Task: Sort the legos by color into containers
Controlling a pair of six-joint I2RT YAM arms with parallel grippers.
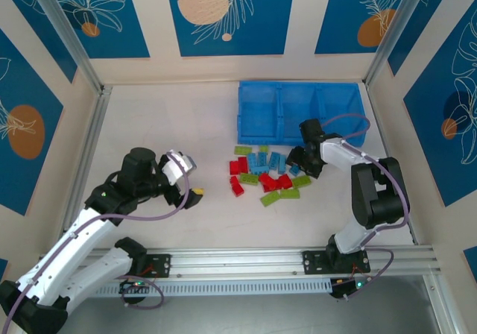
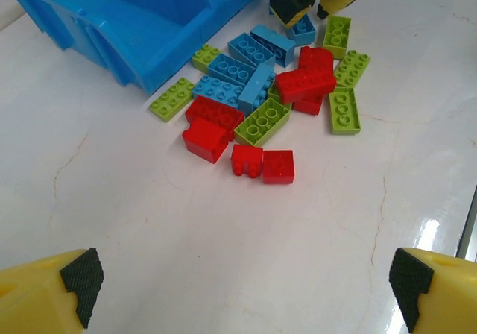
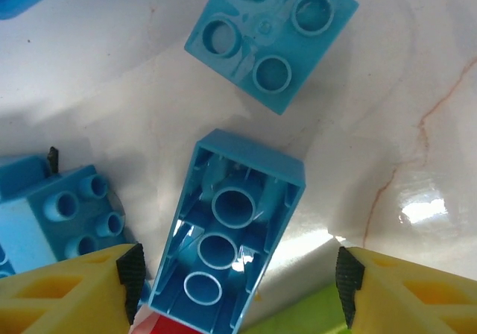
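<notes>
No text, label or number can be read.

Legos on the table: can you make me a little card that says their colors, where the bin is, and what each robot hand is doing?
legos: red, lime green and light blue, mixed in one pile on the table
bin: bright blue tray with three compartments, on the far side of the pile
left gripper: open, held above the table away from the pile
right gripper: open, fingers either side of an upside-down light blue brick
</notes>
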